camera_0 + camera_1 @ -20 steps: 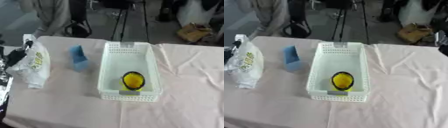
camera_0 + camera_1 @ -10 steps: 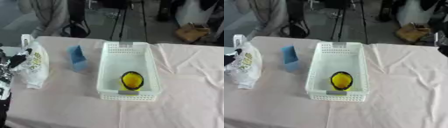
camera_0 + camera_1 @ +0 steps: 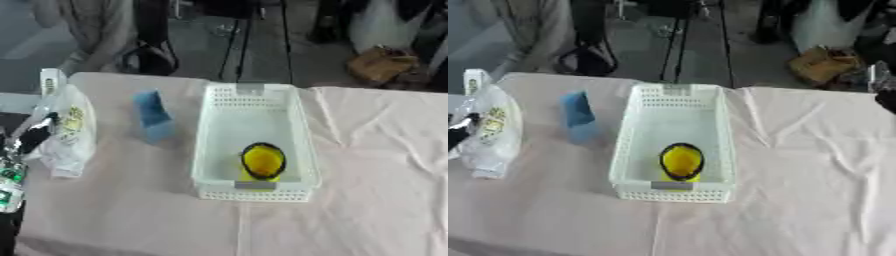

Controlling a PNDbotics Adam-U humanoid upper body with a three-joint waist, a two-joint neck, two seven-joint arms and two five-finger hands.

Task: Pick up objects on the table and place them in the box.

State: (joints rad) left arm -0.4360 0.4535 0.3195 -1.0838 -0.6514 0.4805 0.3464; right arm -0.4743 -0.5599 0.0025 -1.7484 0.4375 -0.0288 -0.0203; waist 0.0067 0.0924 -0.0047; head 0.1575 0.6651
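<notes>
The white bag (image 3: 68,131), printed in yellow-green, stands at nine o'clock on the table (image 3: 367,200), right at its left edge, and the left hand (image 3: 28,141) is on its outer side. A second ago that hand sat higher against the bag; now it has slid down and outward, dark fingers touching the bag's lower flank. Whether those fingers are curled round the plastic or merely resting on it, I cannot tell. The bag itself has barely shifted: still upright, still on the cloth, not lifted.

Just right of it, at ten o'clock, the blue block (image 3: 153,114) stands untouched, close beside the box's left wall but apart from it. The white box (image 3: 215,115) holds the centre, and a yellow, dark-rimmed object (image 3: 262,161) already lies at its near end.

A dark sliver at three o'clock in the right eye view may be the right hand (image 3: 886,99); its fingers can't be read.

My reading: one item is in, two remain, and the hand is resettling for a grip on the bag.
</notes>
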